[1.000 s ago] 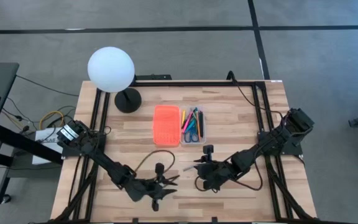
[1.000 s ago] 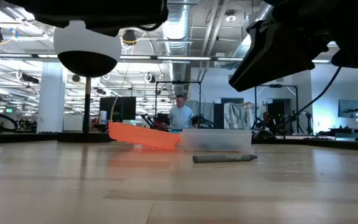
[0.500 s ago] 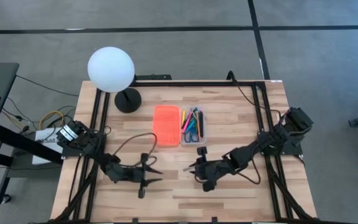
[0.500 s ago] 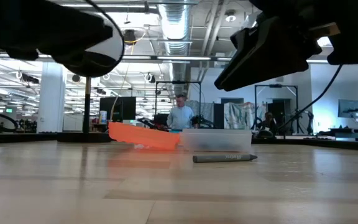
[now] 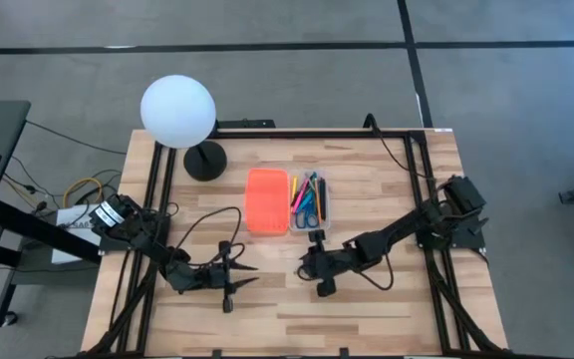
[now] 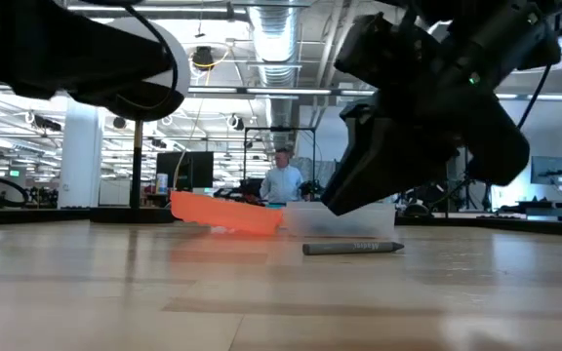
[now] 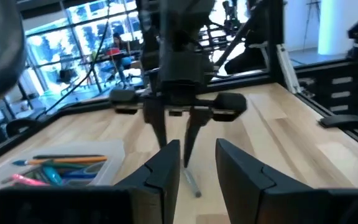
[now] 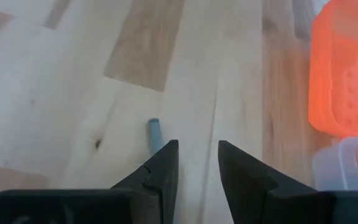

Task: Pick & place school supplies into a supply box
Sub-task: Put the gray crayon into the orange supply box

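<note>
Right end effector [image 5: 307, 267] sits just in front of the supply box [image 5: 309, 202] in the high view, its fingers apart with nothing between them. Farther along the near side of the box, the left end effector [image 5: 250, 275] hovers over the wooden surface [image 5: 387, 189], fingers also spread and empty. Inside the box's clear tray lie the school supplies [image 5: 307, 197], and the orange lid [image 5: 266, 199] lies open beside it. A white globe lamp [image 5: 177, 112] stands behind the box.

At surface level, a grey crayon [image 6: 352, 249] lies just in front of the box, under the right end effector's dark body.

From the left wrist, the left fingers [image 7: 160, 171] stand apart, facing the right end effector, whose tips point down at the crayon [image 7: 191, 182]; pens [image 7: 61, 168] show in the tray.

From the right wrist, the right fingers [image 8: 160, 168] are parted, the crayon's end [image 8: 155, 132] lies just beyond them, and the lid [image 8: 344, 68] is off to one side.
</note>
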Available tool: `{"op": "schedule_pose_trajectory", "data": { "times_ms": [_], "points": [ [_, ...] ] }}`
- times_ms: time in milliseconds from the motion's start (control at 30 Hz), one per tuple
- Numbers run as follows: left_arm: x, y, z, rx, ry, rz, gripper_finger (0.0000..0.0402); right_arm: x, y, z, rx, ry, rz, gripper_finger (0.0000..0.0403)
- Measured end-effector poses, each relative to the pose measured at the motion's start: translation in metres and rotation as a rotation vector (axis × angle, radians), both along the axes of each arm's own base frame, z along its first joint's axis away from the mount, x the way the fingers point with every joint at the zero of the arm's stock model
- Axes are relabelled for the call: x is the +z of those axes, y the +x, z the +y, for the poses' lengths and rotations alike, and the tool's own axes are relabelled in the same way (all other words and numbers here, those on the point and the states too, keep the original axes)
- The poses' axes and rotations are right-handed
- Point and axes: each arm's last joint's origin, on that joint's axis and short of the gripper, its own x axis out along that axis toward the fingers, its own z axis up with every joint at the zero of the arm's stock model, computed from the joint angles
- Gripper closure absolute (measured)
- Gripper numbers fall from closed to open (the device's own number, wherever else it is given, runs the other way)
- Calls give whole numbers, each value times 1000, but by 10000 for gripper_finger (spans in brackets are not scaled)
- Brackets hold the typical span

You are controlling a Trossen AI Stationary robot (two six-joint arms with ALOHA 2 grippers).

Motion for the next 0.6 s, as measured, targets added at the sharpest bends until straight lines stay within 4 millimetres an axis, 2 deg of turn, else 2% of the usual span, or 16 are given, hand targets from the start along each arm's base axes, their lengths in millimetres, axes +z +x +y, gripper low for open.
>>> {"op": "schedule_pose_trajectory", "data": {
  "times_ms": [367, 500, 600],
  "points": [
    [1, -2, -2, -6, 14, -4, 304, 1, 3, -1, 55, 102, 28, 297],
    [1, -2, -2, -5, 10, -5, 304, -8, 4, -5, 44, 106, 68, 297],
    [1, -2, -2, -6, 8, -5, 304, -6, 6, -7, 36, 113, 55, 297]
  ]
}}
